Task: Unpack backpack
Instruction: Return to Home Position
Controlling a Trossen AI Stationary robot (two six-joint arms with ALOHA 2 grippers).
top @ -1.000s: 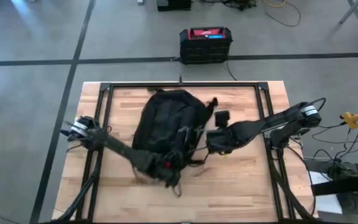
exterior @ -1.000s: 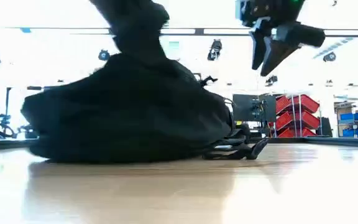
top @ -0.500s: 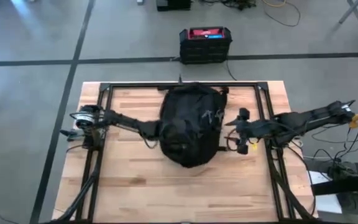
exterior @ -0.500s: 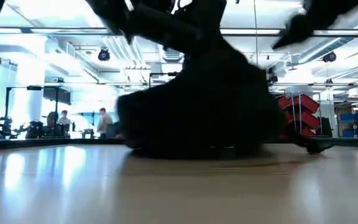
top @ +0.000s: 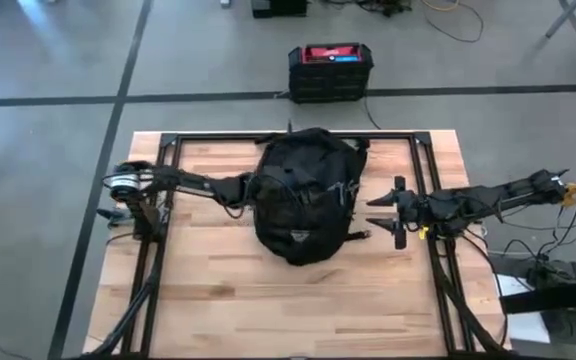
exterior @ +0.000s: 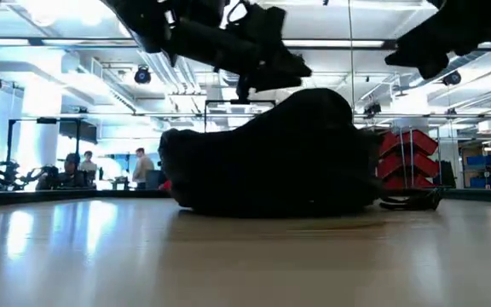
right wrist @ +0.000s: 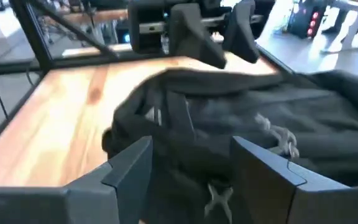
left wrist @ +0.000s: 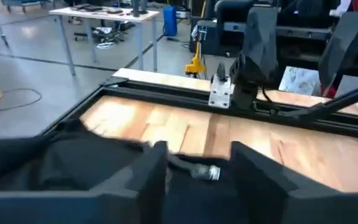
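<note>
The black backpack [top: 303, 195] lies on its broad side at the middle of the table, its small pale logo [top: 298, 235] toward the near edge. In the low view the backpack [exterior: 271, 162] is a low mound. My left gripper [top: 260, 188] hangs open over the backpack's left part; its wrist view shows a metal zip pull [left wrist: 202, 172] between the fingers, and in the low view it [exterior: 258, 77] stands just above the backpack. My right gripper [top: 383, 212] is open to the right of the backpack [right wrist: 241, 118], level with it, its fingers apart from it.
A black frame [top: 293, 137] runs round the tabletop, with rails along both sides. A rigid black box with a red top [top: 331, 70] stands on the floor beyond the far edge. A loose strap [exterior: 412, 202] trails from the backpack's right. Bare wood [top: 288, 310] lies toward the near edge.
The backpack has gone from the table's near left toward the middle and far edge and has turned about; in the last half second its raised top has sunk down. My left gripper has gone toward the far edge. My right gripper has drawn back toward the right edge.
</note>
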